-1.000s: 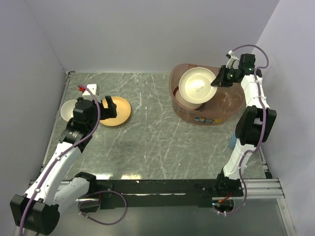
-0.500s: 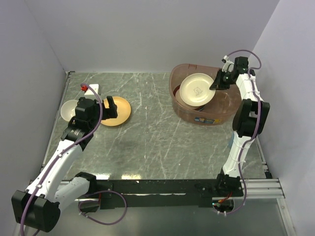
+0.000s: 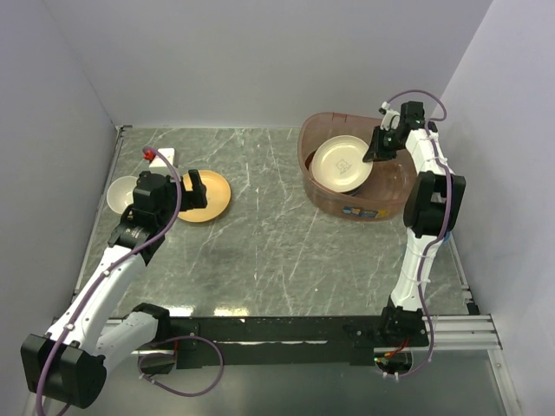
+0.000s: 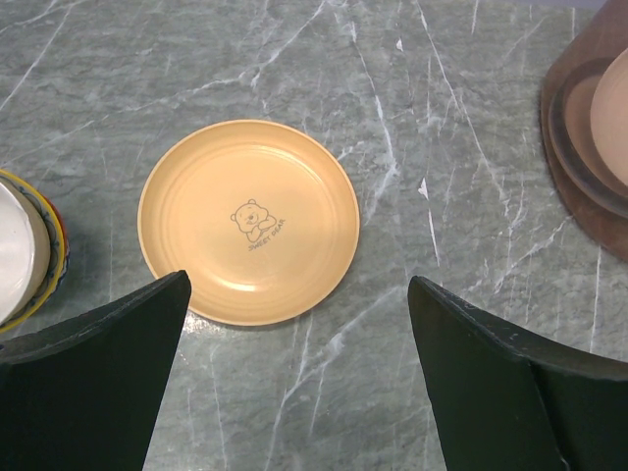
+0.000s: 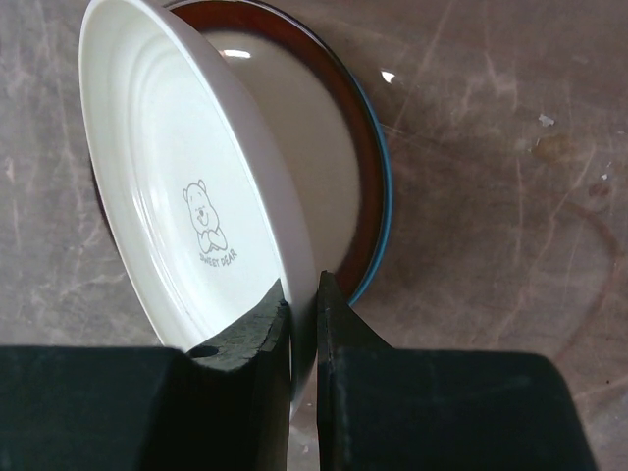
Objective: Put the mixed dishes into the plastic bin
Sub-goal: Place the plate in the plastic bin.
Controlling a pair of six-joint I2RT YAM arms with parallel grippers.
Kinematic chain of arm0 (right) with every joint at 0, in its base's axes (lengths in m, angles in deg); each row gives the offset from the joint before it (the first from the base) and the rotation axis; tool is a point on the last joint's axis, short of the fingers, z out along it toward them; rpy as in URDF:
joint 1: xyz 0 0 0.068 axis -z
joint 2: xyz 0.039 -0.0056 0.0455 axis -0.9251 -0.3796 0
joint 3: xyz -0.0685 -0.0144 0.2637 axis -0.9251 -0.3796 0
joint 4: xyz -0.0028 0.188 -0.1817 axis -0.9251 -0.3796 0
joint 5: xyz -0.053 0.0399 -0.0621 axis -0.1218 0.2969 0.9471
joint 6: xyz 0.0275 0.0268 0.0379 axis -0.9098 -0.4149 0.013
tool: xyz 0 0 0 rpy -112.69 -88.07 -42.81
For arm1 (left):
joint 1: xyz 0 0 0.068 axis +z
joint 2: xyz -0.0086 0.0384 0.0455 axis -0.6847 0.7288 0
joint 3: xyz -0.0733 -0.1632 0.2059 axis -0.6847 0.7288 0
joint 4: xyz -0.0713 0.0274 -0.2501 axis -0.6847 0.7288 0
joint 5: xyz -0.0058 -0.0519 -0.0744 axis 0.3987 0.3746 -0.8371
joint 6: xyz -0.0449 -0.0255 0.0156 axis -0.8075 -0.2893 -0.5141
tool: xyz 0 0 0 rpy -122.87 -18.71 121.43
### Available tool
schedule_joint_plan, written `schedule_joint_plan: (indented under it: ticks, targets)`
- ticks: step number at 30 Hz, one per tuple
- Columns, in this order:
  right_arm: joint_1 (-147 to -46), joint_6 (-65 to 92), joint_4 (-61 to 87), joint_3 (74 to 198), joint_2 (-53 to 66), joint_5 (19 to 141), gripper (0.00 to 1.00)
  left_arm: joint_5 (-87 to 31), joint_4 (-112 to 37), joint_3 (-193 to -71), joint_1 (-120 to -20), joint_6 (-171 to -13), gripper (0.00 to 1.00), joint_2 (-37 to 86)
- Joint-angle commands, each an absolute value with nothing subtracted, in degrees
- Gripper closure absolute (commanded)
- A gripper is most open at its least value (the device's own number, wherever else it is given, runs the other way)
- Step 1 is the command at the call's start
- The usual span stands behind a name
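The right gripper [image 5: 301,287] is closed on the rim of a cream-white plate [image 5: 186,196]; the rim is pinched between the two fingers [image 5: 245,343], which are parted only by the plate's thickness. The plate is held tilted on edge, its face turned to the left of the fingers; concentric ridges are seen round its well, and a small outlined bear with a line of lettering beneath it is printed at the centre. Just beyond the fingertips, behind the plate, a round dish [image 5: 304,128] with a pale inside, a dark red-brown rim and a thin blue edge is seen lying flat; whether it is touched by the plate cannot be told. Both are inside the plastic bin [image 3: 401,180], a translucent pinkish-brown tub with rounded corners and a small label on its front wall; its scuffed floor is seen to the right of the fingers.

The left gripper [image 4: 296,283] is spread wide and nothing is held in it; a yellow-orange plate [image 4: 250,221] lies flat on the grey marbled table [image 4: 471,88] just ahead of the fingertips, in line with the gap between them. A like bear print is borne at its centre. To the left of the left finger a bowl [image 4: 25,257] with a white inside and a yellow and red rim is partly seen; well to the right of the right finger the bin's brown wall is seen.
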State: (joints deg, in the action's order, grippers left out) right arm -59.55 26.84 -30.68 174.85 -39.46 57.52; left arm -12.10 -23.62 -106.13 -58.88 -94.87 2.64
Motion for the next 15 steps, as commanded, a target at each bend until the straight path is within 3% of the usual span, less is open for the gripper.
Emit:
schedule_joint_plan:
  ticks: [1,8,15]
  targets:
    - [-59.95,27.79,-30.87,178.3,-40.03,58.32,0.91,-11.48,-24.8,-106.19,-58.68,-94.08,0.01,2.79]
    - [-60.66,28.14,-31.32,178.74,-40.99,58.58,0.86,-11.56,-24.71,-106.19,-58.68,-94.08,0.01,3.14]
    - [-61.36,28.58,-31.75,178.74,-41.43,58.85,0.69,-11.74,-24.71,-106.28,-58.68,-93.99,0.01,3.31]
